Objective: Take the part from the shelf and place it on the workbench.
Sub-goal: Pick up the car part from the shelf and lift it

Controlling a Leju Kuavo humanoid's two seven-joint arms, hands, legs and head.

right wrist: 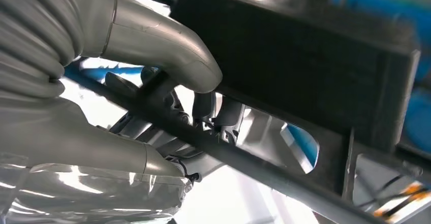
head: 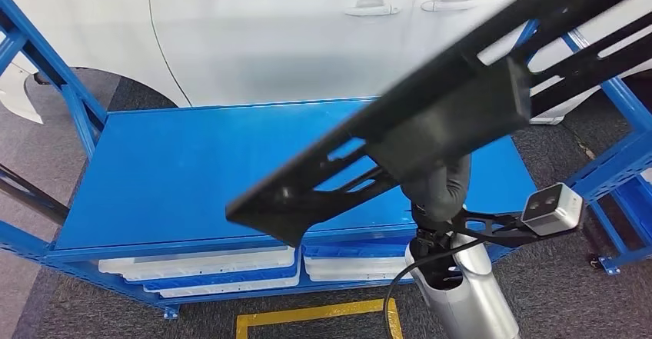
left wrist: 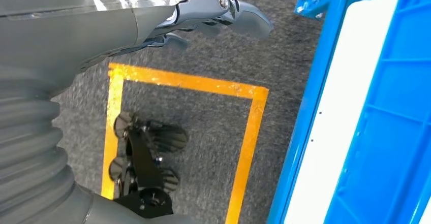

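One black part [head: 438,116] gripped by right hand [head: 442,189].

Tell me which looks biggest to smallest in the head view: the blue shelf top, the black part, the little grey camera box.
1. Flat blue shelf top, though partly covered.
2. Long black plastic frame part, held by the right hand; it is nearer the camera, so it looks bigger.
3. Small grey camera box.
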